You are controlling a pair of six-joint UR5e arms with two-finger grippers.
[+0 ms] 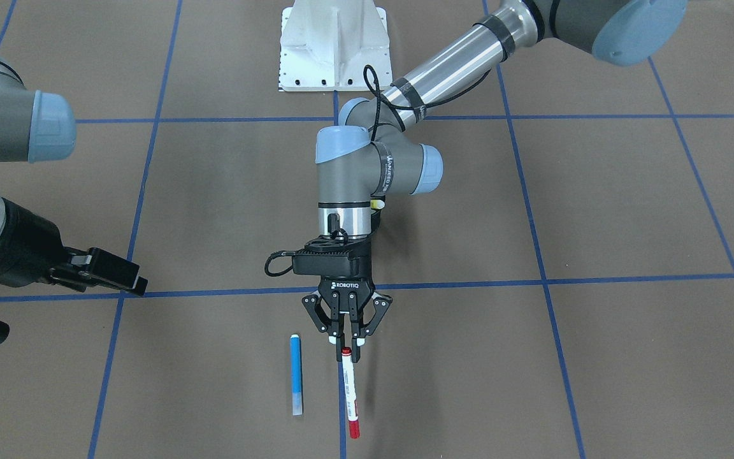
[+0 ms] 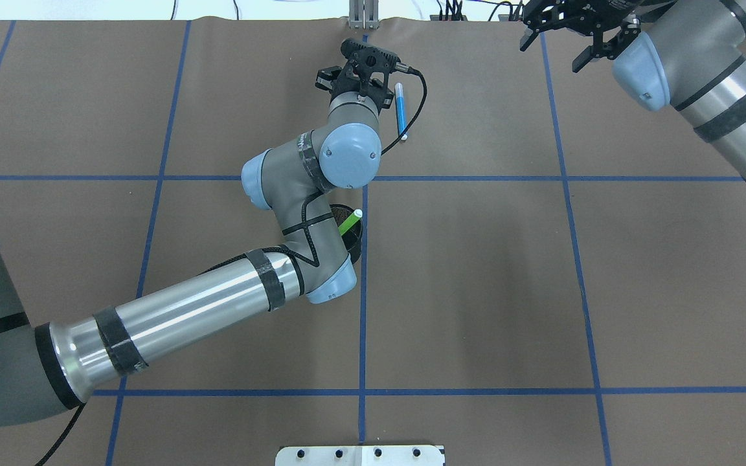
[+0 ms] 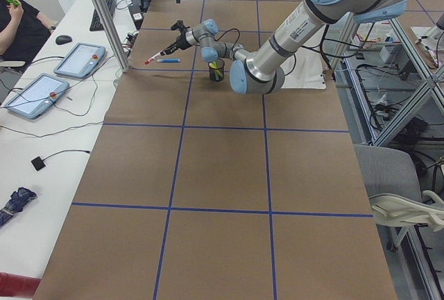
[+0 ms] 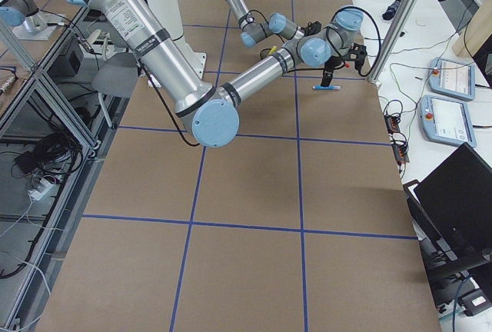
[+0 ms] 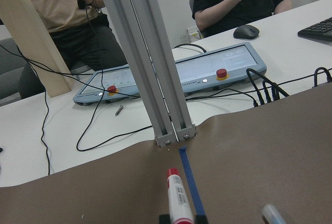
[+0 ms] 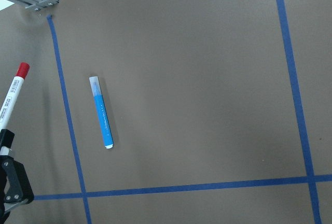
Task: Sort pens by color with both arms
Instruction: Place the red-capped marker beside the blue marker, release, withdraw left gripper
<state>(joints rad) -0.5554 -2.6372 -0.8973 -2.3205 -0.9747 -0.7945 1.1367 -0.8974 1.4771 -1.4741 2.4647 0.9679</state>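
Note:
My left gripper (image 1: 348, 341) is shut on the end opposite the cap of the white pen with red cap and end (image 1: 350, 395). It holds the pen well above the table, pointing at the far edge. The pen also shows in the left wrist view (image 5: 176, 198) and the right wrist view (image 6: 11, 99). The blue pen (image 1: 295, 376) lies flat on the brown table beside it and shows in the overhead view (image 2: 401, 110). The light green pen (image 2: 350, 222) stands in the black mesh cup (image 2: 352, 238), under my left arm. I cannot make out the yellow pen. My right gripper (image 2: 554, 48) is open and empty, high at the far right.
An aluminium post (image 5: 155, 79) stands at the far table edge just beyond the red pen. Operators and teach pendants (image 5: 223, 71) are behind it. The white pedestal base (image 1: 332, 44) is at the robot's side of the table. Blue tape lines (image 2: 363, 323) cross the brown surface.

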